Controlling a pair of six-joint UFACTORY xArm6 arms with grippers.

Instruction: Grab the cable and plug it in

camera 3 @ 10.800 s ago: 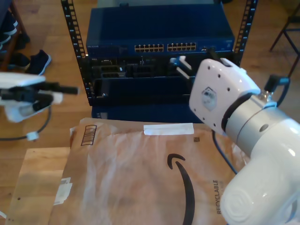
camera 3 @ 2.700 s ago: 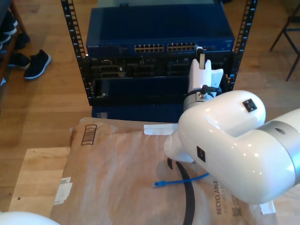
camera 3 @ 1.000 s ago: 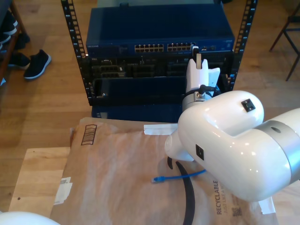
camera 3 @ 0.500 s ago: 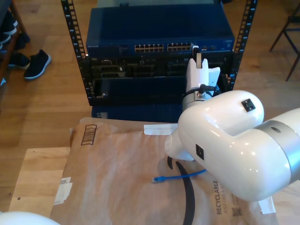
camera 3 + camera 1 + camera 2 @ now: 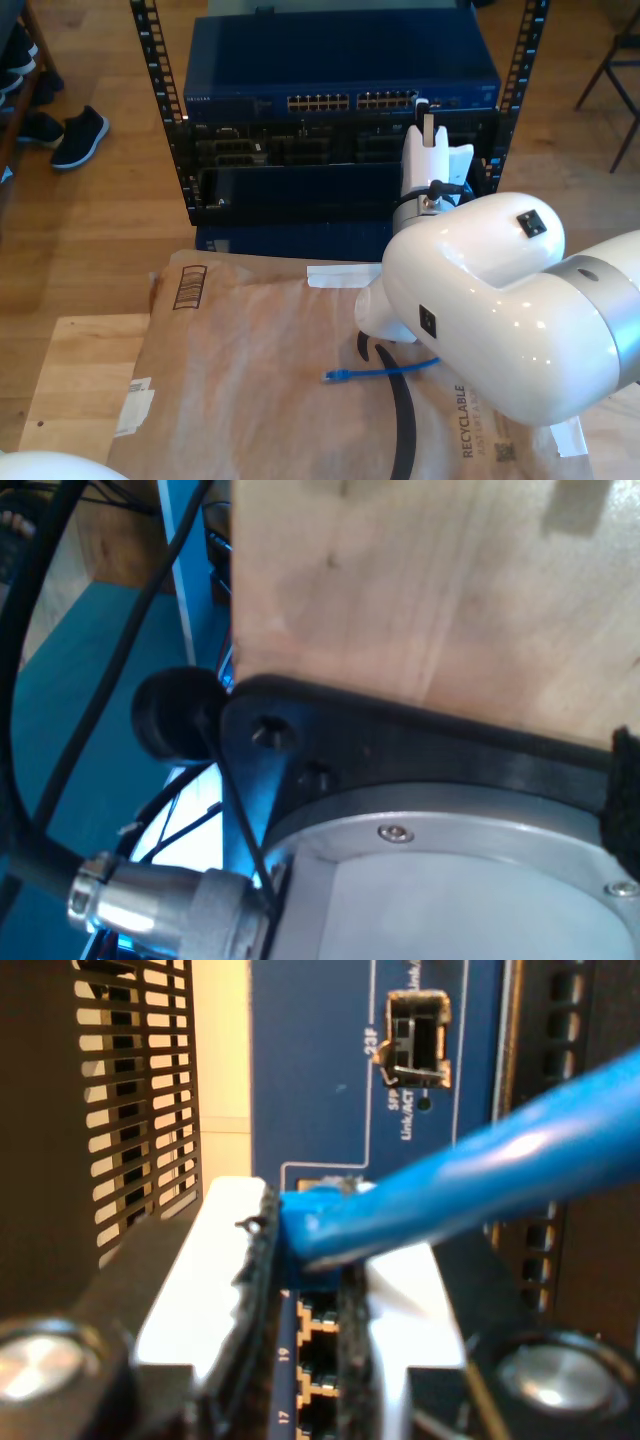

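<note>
Bright-blue cable (image 5: pixel 420 1200) sits pinched between the pads (image 5: pixel 225 1260) of my second hand (image 5: pixel 305 1290), which is clamped on it right in front of the numbered ports of the blue network switch (image 5: pixel 320 1080). In the exterior view this hand (image 5: pixel 428 125) reaches the switch (image 5: pixel 340 70) at about 1 o'clock of the frame, while the cable's free plug end (image 5: pixel 335 376) lies on the brown paper mailer (image 5: pixel 250 380) toward 6 o'clock. Whether my first hand is wide or narrow I cannot tell; its camera looks along pale wood (image 5: pixel 420 590).
</note>
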